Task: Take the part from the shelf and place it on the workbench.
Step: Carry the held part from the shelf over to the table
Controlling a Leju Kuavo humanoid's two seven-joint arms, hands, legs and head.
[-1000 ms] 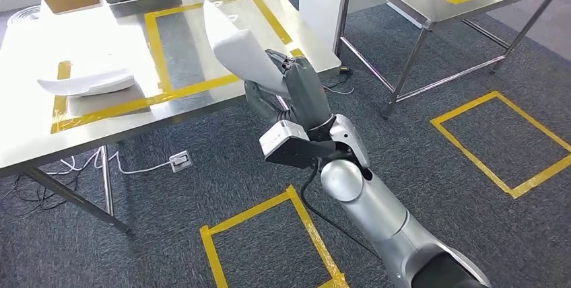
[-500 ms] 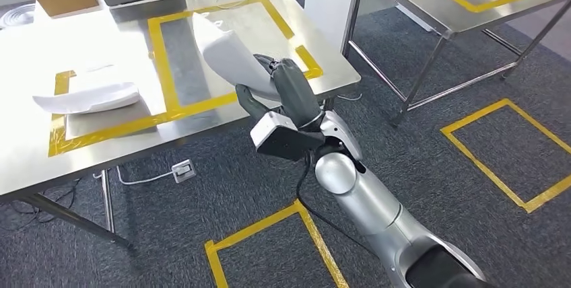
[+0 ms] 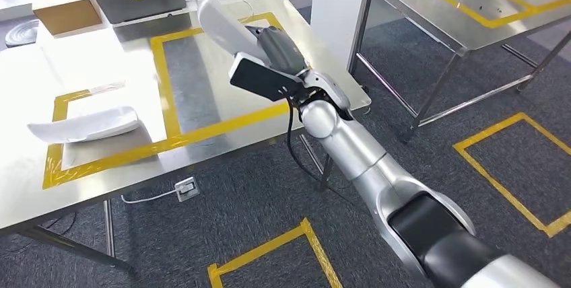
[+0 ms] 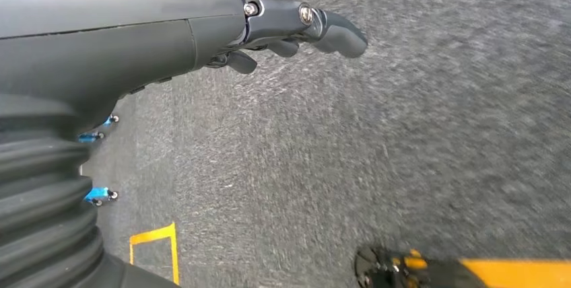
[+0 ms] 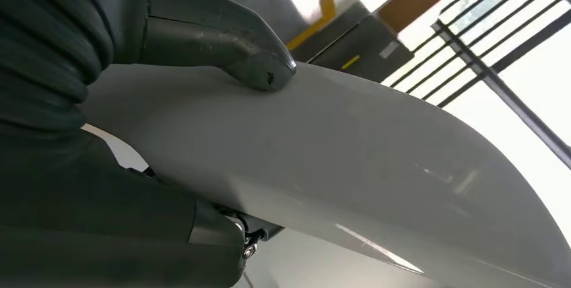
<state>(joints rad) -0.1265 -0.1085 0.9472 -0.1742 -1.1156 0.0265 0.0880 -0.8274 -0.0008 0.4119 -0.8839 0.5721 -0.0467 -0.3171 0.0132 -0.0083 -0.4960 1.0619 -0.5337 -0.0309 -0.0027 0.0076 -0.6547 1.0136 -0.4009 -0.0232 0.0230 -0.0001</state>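
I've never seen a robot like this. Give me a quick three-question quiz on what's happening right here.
1. True or false: the right hand holds a white part above the workbench.
2. What marks the rectangles on the workbench: A) yellow tape, B) red paint, C) chalk?
3. What lies inside the smaller taped rectangle?

Key: 1 true. 2 A. 3 a second white part.
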